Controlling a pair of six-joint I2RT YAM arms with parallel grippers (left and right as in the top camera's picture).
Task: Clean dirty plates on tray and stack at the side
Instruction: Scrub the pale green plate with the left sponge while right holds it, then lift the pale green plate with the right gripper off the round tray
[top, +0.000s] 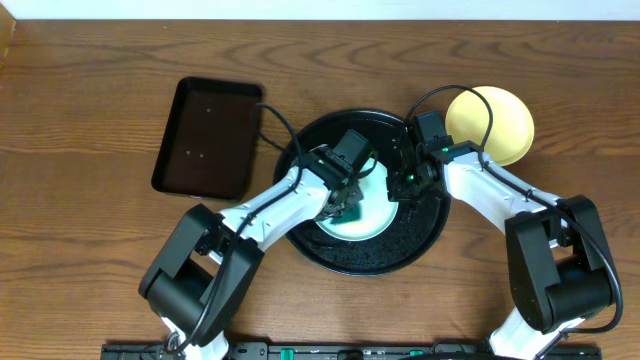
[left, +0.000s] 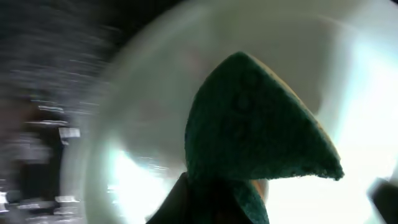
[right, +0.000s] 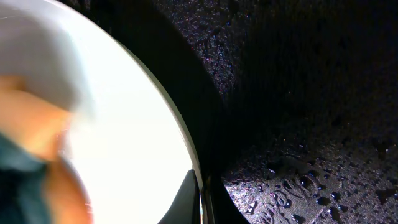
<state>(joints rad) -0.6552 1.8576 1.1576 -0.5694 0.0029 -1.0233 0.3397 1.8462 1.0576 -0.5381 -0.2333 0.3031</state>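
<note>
Both arms are in over the round black tray (top: 425, 243), which sits mid-table with the mint plate (top: 378, 208) lying flat inside it, a little left of centre. The left arm sweeps up from the bottom-left corner, elbow bent, forearm angled up and right, wrist tipped down over the plate. The left gripper (top: 346, 208) is clamped tight on a green sponge (left: 255, 127), and the wrist view shows that sponge pressed down onto the pale plate surface, its pointed corner sticking out to the right.

On the other side, the right arm climbs from the bottom-right corner, folds at the elbow and reaches left and down to the plate's right edge. The right gripper (top: 405, 183) is closed thin on the rim of the mint plate; the right wrist view shows the white rim running straight down between its dark fingers (right: 186, 194), with the wet, beaded tray floor just beside it.

The yellow plate (top: 497, 125) rests on the table (top: 80, 100) outside the tray, up and to the right, touching or very nearly touching the tray's rim. A rectangular black tray (top: 205, 140) lies off to the left, apart from the action.
</note>
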